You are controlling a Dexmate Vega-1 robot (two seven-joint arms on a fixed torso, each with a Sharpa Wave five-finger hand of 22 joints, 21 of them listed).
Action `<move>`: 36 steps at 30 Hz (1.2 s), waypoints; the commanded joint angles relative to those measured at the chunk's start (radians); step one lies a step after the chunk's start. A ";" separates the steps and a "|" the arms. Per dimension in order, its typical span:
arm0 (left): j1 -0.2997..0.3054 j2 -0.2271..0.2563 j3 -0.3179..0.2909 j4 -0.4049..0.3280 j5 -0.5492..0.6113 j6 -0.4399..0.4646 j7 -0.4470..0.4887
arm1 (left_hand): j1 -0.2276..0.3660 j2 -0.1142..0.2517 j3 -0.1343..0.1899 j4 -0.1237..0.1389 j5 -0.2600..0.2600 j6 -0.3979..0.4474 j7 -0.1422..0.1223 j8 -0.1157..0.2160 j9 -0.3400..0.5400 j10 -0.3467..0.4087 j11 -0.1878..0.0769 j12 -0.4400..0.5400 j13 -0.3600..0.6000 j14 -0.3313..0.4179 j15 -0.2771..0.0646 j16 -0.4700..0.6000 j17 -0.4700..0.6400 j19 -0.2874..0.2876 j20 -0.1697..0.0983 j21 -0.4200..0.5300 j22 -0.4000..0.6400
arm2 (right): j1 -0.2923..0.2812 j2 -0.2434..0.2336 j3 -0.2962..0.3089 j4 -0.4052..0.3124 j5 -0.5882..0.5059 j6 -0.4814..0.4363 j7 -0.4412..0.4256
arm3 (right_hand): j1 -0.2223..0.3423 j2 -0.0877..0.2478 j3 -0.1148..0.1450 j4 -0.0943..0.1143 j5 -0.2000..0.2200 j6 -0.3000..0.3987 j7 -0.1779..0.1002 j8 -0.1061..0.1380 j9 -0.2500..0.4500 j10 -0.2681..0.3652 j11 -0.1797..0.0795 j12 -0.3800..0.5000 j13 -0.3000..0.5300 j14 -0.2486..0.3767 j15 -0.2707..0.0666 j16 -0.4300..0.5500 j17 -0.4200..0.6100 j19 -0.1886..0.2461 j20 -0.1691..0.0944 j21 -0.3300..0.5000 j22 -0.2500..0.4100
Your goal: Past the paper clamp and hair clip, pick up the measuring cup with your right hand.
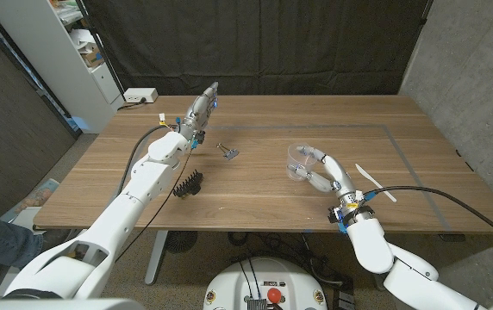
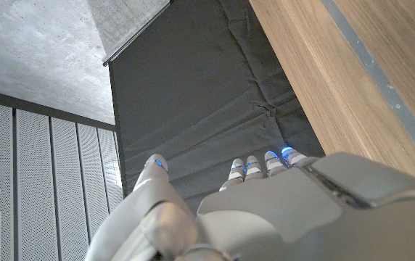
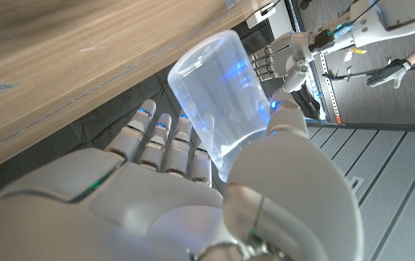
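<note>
The right hand holds the clear measuring cup in its fingers, right of the paper clamp. The left hand hovers beyond the clamp, fingers straight and holding nothing.

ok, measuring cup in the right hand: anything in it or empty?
Empty. The clear measuring cup, gripped by the right hand, shows only see-through walls in the right wrist view, with no liquid line or contents.

**Clear measuring cup gripped, lifted off tabletop**

Clear plastic measuring cup, tilted, gripped between thumb and fingers of right hand, at about 3 o'clock from the clamp. Metal paper clamp lying near the middle of the tabletop. Black toothed hair clip at 7 o'clock from the clamp, nearer the front edge.
</note>
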 commanded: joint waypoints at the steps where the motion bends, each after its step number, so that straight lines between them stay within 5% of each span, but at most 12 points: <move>1: -0.011 -0.004 0.003 0.009 0.002 -0.007 -0.009 | 0.006 0.008 -0.003 -0.002 -0.002 0.001 -0.001 0.003 0.003 -0.016 -0.004 0.007 0.004 -0.072 0.004 0.006 0.004 -0.128 0.005 0.004 0.002 | -0.015 -0.016 0.051 -0.047 0.012 0.010 0.030 | 0.011 0.007 0.005 0.000 -0.008 0.054 -0.027 0.011 0.004 0.028 -0.003 0.011 0.004 0.026 -0.006 0.009 0.000 0.015 -0.003 0.003 0.003; 36: -0.022 0.001 0.007 0.005 0.003 0.004 -0.026 | 0.008 0.010 -0.004 -0.005 -0.003 0.002 0.000 0.003 0.003 -0.019 -0.002 0.007 0.004 -0.073 0.003 0.006 0.003 -0.129 0.005 0.004 0.002 | -0.093 -0.028 0.201 -0.206 0.016 -0.013 0.098 | 0.022 0.009 0.006 0.003 -0.026 0.108 -0.017 0.021 0.003 0.062 0.005 0.005 0.005 0.067 -0.010 0.014 -0.001 0.039 -0.006 0.005 0.003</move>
